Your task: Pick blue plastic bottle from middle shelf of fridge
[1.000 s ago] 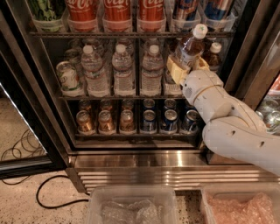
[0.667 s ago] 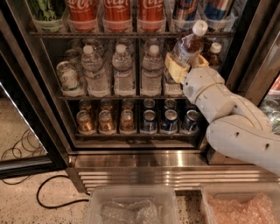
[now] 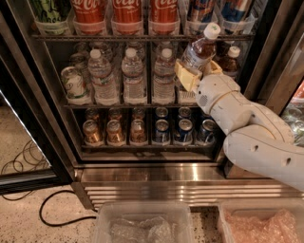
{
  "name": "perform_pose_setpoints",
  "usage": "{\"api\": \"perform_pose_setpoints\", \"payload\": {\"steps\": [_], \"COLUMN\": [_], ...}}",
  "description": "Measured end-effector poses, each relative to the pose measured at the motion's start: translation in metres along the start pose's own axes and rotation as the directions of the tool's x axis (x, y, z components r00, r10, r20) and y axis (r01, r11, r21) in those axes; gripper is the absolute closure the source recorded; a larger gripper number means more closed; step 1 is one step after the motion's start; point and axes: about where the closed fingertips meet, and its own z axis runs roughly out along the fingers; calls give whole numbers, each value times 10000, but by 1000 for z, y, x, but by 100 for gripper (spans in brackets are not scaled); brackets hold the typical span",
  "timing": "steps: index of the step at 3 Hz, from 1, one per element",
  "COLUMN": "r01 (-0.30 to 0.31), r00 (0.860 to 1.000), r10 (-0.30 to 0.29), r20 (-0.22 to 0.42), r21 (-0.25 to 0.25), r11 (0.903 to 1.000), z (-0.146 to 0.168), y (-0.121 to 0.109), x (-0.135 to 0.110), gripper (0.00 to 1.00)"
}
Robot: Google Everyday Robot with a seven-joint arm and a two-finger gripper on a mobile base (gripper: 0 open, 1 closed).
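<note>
The blue plastic bottle [image 3: 198, 51], with amber drink and a white cap, is tilted to the right at the right end of the middle shelf [image 3: 118, 106] of the fridge [image 3: 142, 173]. My gripper [image 3: 200, 72] is shut on its lower body, one yellow pad [image 3: 186, 75] on the left and one on the right. The bottle's base is hidden behind the gripper, and its cap reaches up to the rack above. My white arm comes in from the lower right. A second amber bottle [image 3: 231, 60] stands just behind, to the right.
Clear water bottles [image 3: 134, 76] and a can [image 3: 75, 85] fill the middle shelf to the left. Cans [image 3: 161, 130] line the lower shelf and cola and other cans the top one. The glass door [image 3: 23, 137] stands open at left. Two plastic bins [image 3: 142, 223] sit below, and a cable [image 3: 57, 209] lies on the floor.
The bottle, held in my gripper, has risen slightly and shifted a little left. Nothing else has moved.
</note>
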Motion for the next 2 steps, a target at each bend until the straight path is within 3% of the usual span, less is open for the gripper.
{"api": "perform_pose_setpoints", "payload": {"steps": [1, 2], "r01": [107, 178], "r00": [9999, 9998], "r10": [-105, -184], "r20": [42, -46], "r21": [-409, -1182], "r11": [9991, 9928], "z": [-5, -25], "y": [13, 39], "x": [-4, -7], "gripper": [100, 100]}}
